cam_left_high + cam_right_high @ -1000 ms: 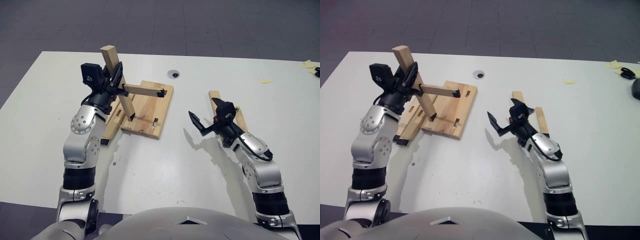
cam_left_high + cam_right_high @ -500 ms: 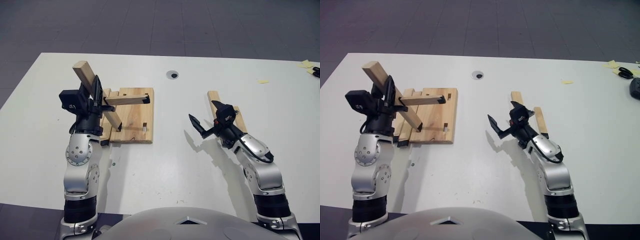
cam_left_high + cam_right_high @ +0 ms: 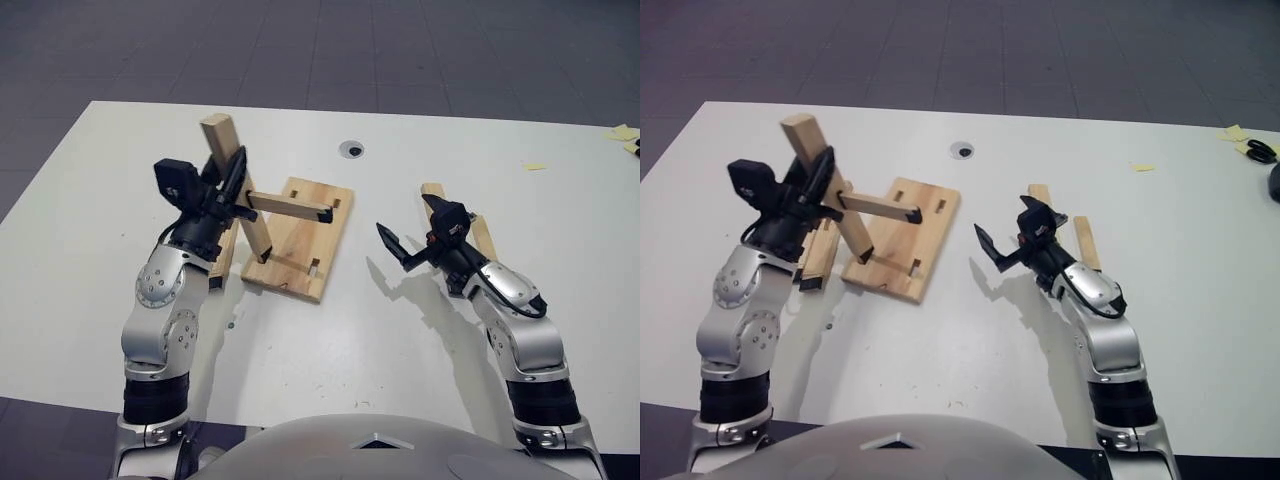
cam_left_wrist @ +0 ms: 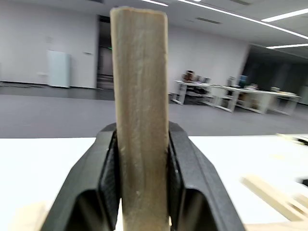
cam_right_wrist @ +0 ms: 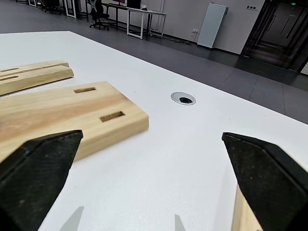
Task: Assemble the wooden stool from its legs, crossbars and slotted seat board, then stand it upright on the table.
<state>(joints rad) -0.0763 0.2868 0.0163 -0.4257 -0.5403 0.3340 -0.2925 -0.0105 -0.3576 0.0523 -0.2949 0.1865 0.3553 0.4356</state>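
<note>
Leg (image 3: pixel 222 142) clamped in left gripper (image 3: pixel 236 182); wrist view shows both pads (image 4: pixel 111 169) touching it

The 2 eye views look forward and down from the head onto the table (image 3: pixel 330 330), with floor across the top of the frame. They share the whole scene, shifted slightly left in the right eye's. The left wrist view sits just behind the left gripper (image 4: pixel 141 144), level, facing a far room, with the clamped leg (image 4: pixel 141 86) close to the lens. The right wrist view looks low across the table past the spread right gripper (image 5: pixel 151 137) at the board (image 5: pixel 62 113) and grommet (image 5: pixel 183 99), both shared with the eye views.
</note>
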